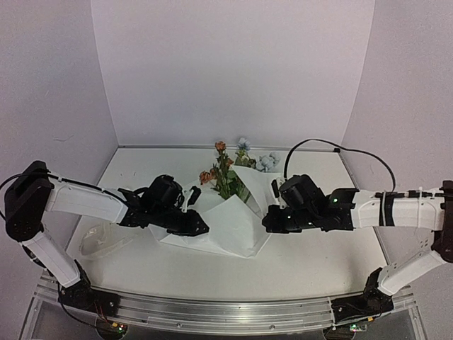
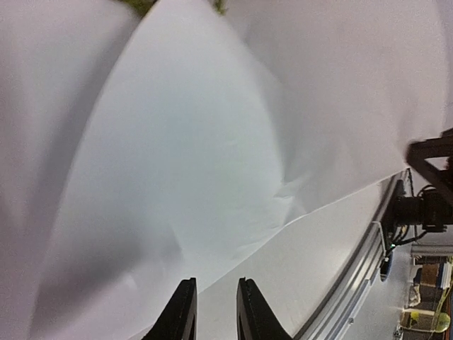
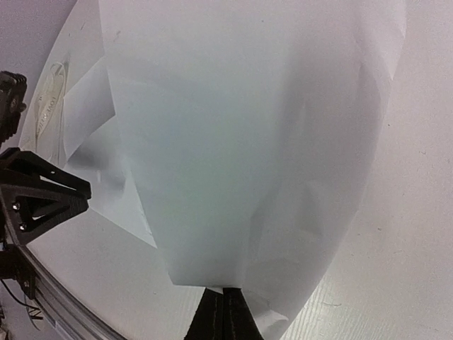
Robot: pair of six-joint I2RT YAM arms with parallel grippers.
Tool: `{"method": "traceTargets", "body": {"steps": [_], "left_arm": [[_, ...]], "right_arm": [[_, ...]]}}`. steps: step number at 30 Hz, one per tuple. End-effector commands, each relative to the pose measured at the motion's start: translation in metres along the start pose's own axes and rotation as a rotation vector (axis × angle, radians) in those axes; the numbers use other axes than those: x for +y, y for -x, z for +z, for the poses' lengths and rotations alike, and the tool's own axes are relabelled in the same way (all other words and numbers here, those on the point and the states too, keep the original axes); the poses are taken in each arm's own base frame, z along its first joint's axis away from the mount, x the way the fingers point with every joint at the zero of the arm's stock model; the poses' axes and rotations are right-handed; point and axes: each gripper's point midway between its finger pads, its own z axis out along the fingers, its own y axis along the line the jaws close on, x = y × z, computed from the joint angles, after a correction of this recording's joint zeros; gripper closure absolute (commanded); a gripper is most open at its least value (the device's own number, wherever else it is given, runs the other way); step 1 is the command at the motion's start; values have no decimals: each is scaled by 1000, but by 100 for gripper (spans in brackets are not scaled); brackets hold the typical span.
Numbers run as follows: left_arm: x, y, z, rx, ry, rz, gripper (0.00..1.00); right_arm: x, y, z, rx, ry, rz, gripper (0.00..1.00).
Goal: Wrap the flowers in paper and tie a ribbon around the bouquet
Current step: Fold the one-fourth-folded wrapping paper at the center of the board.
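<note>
One sheet of paper [image 1: 237, 228] lies folded and rumpled at the middle of the worktop [image 1: 311, 263], with a claw at each side. The left claw [image 1: 204, 228] sits at the paper's 9 o'clock edge and the right claw [image 1: 267, 225] at its 3 o'clock edge. In the left wrist view the left claw [image 2: 216, 315] has its two fingers [image 2: 185, 315] standing a narrow gap apart. The paper's loose edge runs just past their tips, and nothing shows gripped between them. From there the sheet [image 2: 184, 156] billows up toward 12 o'clock and fills most of that view. In the right wrist view the right claw [image 3: 223, 315] is pressed fully together, and a lower corner of the paper [image 3: 248, 142] comes down right into its tips, so it appears pinched there. Only this flap of the sheet is lifted off the worktop and spreads away toward 12 o'clock. One bunch of flowers [image 1: 225, 176] pokes out of the paper's far side, at 12 o'clock from the fold and between the two claws. About three orange-pink blooms show, and two pale blue-white ones lie toward 1 o'clock. One ribbon [image 1: 99, 241], a translucent heap, rests on the worktop at 8 o'clock from the left claw, well apart from the paper.
</note>
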Motion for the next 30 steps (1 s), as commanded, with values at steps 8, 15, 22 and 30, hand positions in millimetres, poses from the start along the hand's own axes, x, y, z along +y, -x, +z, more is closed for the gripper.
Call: {"method": "traceTargets", "body": {"steps": [8, 15, 22, 30], "left_arm": [[66, -38, 16, 128, 169, -22, 82], [62, -39, 18, 137, 141, -24, 82], [39, -5, -4, 68, 106, -67, 74], [27, 96, -43, -127, -104, -231, 47]], "right_arm": [[45, 39, 48, 67, 28, 66, 100], [60, 46, 101, 79, 42, 94, 100], [54, 35, 138, 89, 42, 125, 100], [57, 32, 158, 99, 116, 160, 100]]}}
